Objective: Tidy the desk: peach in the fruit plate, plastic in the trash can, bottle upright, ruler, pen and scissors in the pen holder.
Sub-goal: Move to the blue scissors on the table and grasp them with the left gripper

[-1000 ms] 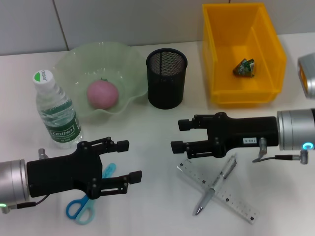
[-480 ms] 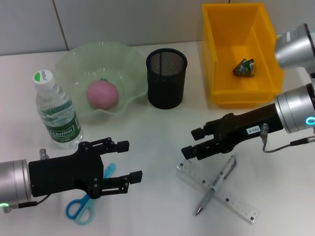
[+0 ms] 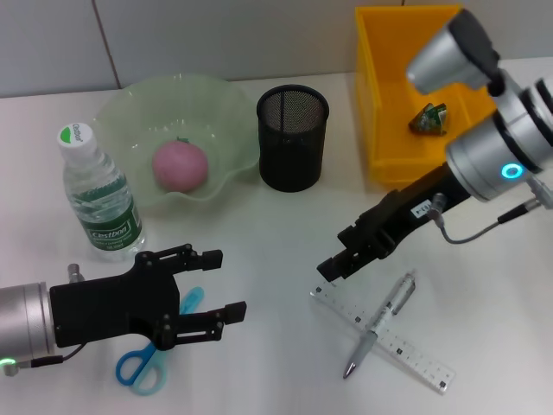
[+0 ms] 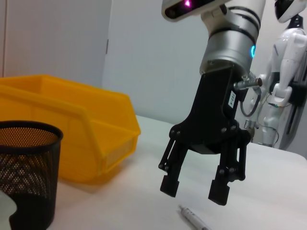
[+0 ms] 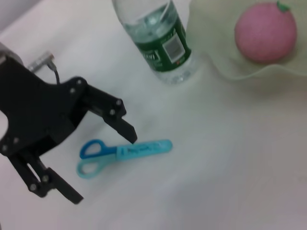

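Plain white tabletop (image 3: 259, 229) under the right gripper (image 3: 329, 269), grey panelled wall (image 3: 173, 39) beyond it, white humanoid figure (image 4: 289, 72) standing well behind it.

Left end effector (image 3: 218, 284) agape, right end effector (image 3: 332, 267) agape, angled down

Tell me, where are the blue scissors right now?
In the head view, the scissors lie flat on the desk at the robot's near left, partly under its open left claw, in front of the upright water bottle.

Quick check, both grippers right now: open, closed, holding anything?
Left gripper: open, empty, above the scissors.
Right gripper: open, empty, over the ruler and pen.
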{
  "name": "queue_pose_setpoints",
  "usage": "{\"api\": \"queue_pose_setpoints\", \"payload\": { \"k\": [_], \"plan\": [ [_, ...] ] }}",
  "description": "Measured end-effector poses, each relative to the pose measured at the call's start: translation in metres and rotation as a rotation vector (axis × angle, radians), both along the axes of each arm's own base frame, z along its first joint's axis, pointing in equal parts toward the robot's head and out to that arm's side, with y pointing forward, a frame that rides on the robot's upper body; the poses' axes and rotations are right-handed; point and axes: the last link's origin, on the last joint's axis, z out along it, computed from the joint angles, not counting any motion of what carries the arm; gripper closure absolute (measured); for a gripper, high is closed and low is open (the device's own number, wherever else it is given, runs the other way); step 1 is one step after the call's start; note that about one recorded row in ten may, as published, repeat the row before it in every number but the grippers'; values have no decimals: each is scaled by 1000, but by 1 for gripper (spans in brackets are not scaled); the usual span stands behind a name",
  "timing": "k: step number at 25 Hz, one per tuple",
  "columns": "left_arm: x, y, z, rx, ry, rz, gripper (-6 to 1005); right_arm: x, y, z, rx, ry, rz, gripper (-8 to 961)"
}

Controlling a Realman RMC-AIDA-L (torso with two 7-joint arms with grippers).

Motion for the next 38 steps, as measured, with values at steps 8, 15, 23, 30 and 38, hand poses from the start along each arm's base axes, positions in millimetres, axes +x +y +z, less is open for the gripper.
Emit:
{"api": "queue_pose_setpoints", "payload": {
  "k": [8, 15, 23, 30, 38],
  "plan": [
    [-3, -2, 0, 4, 5, 9, 203, -23, 7, -16, -56, -182, 13, 184],
    [-4, -2, 0, 5, 7, 12, 203, -32, 5, -31, -114, -277, 22, 184],
    [-5, -3, 0, 4, 8, 14, 202, -37, 6, -38, -127, -367, 63, 184],
    [-9, -4, 0, 9, 15, 29, 202, -40, 7, -46, -131, -425, 104, 184],
    [-9, -4, 0, 10, 15, 30, 202, -39, 4, -60, -130, -404, 79, 185]
  ]
}}
